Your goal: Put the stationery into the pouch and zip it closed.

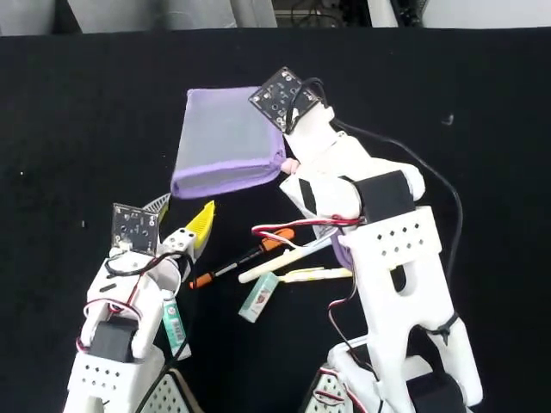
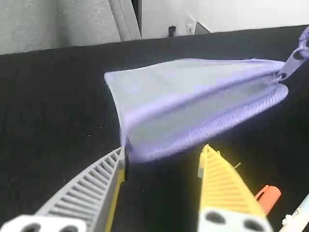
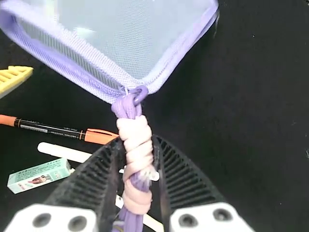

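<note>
My right gripper (image 3: pixel 137 145) is pinching the zip cord (image 3: pixel 128 108) at one corner of the purple pouch (image 1: pixel 225 142). I hold it there to steady the pouch. My left gripper (image 2: pixel 162 151) is partly open just beside the pouch's other near corner, holding nothing. It is moving slowly. The orange pen (image 1: pixel 245 256), the white pen (image 1: pixel 284 258) and the little green box (image 1: pixel 258 297) lie on the black table (image 1: pixel 86 103) between my arms, not yet inside.
</note>
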